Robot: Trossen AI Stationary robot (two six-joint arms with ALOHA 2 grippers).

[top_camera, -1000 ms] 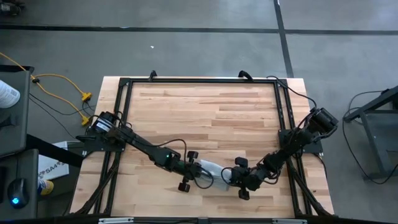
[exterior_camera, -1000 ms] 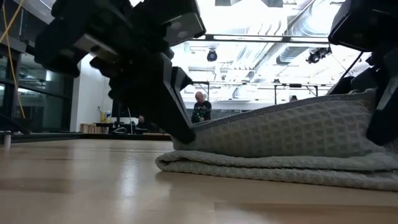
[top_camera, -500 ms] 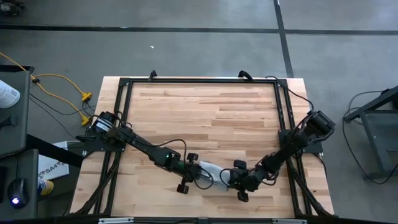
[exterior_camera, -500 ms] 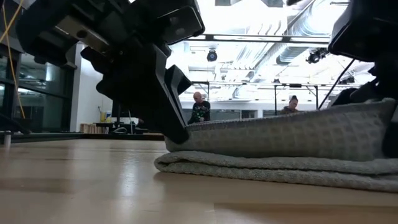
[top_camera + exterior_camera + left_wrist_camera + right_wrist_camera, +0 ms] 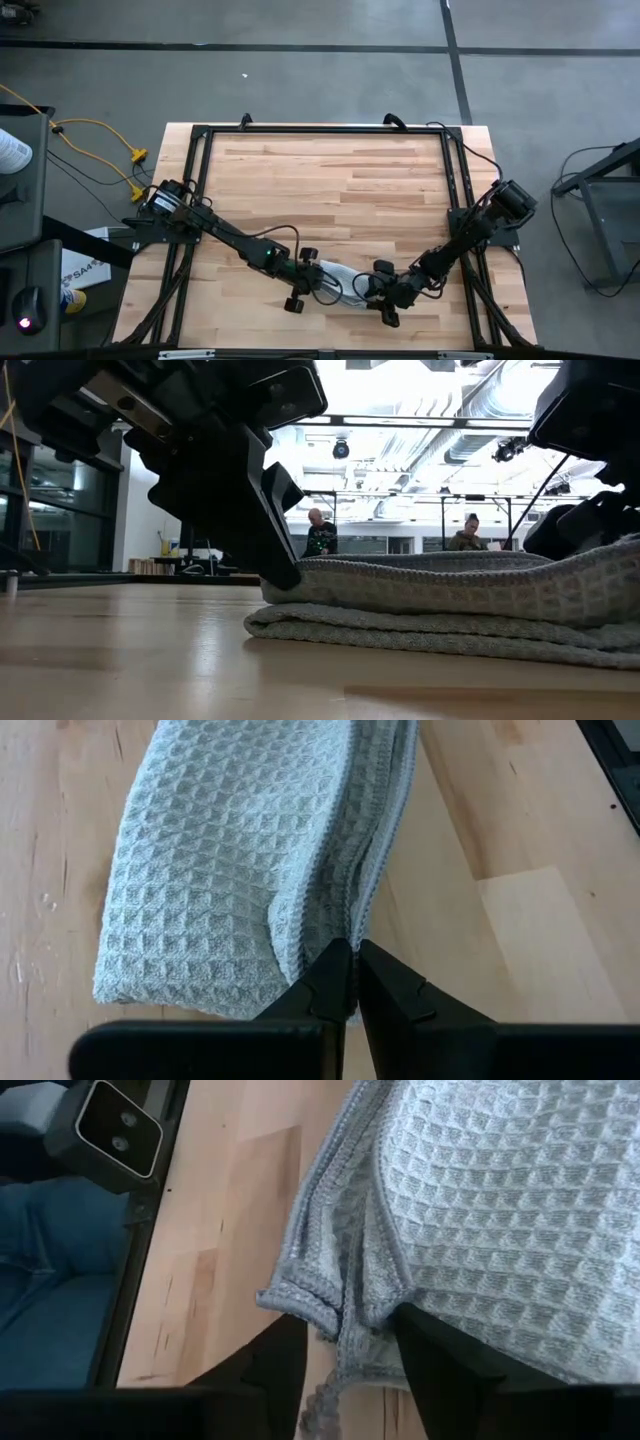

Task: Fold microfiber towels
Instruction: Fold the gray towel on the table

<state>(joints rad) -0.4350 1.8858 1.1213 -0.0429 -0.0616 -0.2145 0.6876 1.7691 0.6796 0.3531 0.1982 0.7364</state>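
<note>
Jaws: left gripper (image 5: 352,952) pinched tight on the towel (image 5: 340,281) edge; right gripper (image 5: 340,1342) parted, towel corner between its fingers. Towel lies folded near the table (image 5: 330,180) front edge, its lifted layer lower and flatter than a second ago; fold looks nearly laid.

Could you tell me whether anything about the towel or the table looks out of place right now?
Nothing stands out. The folded towel lies on the wooden table, its edge layers slightly uneven, with the left pincer shut on one end and the right pincer at the other.
</note>
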